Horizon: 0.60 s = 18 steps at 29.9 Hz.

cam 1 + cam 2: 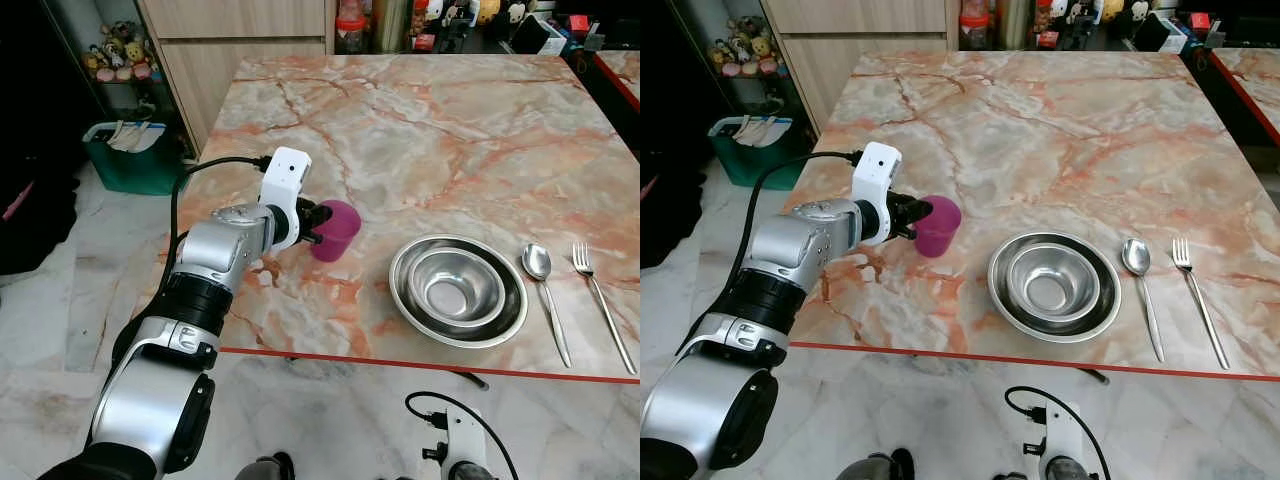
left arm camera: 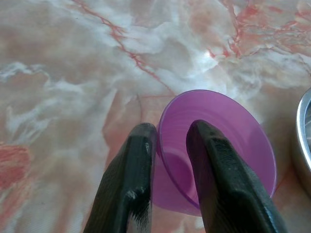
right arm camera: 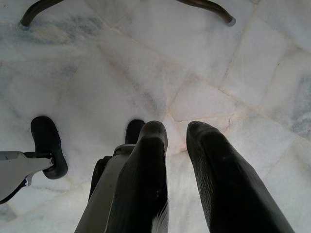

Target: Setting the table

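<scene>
Hanging low over the pale floor tiles [image 3: 233, 87], the right gripper [image 3: 177, 133] is seen idle, its two fingers nearly together with a narrow gap and nothing between them. On the marble table [image 1: 420, 110], near the front edge, two steel bowls [image 1: 459, 290] are nested one inside the other; one spoon [image 1: 541, 288] and one fork [image 1: 598, 300] are laid side by side to their right, apart from each other. To the left of the bowls, one purple cup [image 1: 335, 230] is stood upright on the tabletop. Its rim is pinched by the left gripper [image 2: 170, 141], one finger inside the cup and one outside against the wall. Beyond the table's far left corner, one teal bin [image 1: 130, 155] is set on the floor. Small figurines [image 1: 120, 50] are lined on a shelf behind it; their number cannot be told. No writing can be read anywhere.
</scene>
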Tool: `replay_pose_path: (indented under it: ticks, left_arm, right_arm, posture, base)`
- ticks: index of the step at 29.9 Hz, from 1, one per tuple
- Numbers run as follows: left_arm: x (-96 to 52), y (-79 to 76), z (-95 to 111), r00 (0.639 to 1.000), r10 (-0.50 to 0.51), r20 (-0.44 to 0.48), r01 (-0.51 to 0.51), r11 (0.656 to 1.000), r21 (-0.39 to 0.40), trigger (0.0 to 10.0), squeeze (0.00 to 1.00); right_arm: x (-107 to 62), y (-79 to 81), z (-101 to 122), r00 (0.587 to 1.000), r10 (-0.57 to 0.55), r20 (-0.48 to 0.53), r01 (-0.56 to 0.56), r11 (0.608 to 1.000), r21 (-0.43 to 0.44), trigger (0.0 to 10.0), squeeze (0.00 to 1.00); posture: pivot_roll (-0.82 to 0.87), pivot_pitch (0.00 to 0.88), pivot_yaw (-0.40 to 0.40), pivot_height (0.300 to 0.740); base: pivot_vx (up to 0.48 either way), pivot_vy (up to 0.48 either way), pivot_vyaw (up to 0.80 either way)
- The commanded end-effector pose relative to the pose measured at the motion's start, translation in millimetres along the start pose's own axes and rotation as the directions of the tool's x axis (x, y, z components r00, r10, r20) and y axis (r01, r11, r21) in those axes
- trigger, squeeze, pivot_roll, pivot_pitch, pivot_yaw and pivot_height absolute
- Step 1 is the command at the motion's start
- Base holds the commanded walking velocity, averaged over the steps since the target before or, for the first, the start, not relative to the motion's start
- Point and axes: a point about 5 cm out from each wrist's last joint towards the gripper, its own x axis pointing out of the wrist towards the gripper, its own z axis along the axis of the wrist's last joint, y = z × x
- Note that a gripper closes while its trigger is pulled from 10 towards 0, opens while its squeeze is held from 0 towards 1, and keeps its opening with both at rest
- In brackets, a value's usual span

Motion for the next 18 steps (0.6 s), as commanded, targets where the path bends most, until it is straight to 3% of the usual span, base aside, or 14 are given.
replay_pose_path:
  ticks: [1, 18]
  left_arm:
    - [-3.0, -0.2, 7.0, 1.000, 0.002, 0.026, -0.002, 1.000, 0.026, 10.0, 0.00]
    - [-3.5, 7.3, 3.9, 0.995, 0.095, 0.038, -0.099, 0.985, 0.143, 10.0, 0.00]
  right_arm:
    - [-0.7, 1.3, -5.9, 1.000, 0.000, -0.023, 0.000, 1.000, 0.005, 10.0, 0.00]
    - [-0.6, 0.9, -5.4, 1.000, -0.001, -0.023, 0.001, 1.000, 0.003, 10.0, 0.00]
  posture:
    - [0.09, 0.133, 0.050, 0.736]
    - [0.09, 0.136, 0.046, 0.736]
  base:
    - [0.000, 0.000, 0.00]
    - [0.000, 0.000, 0.00]
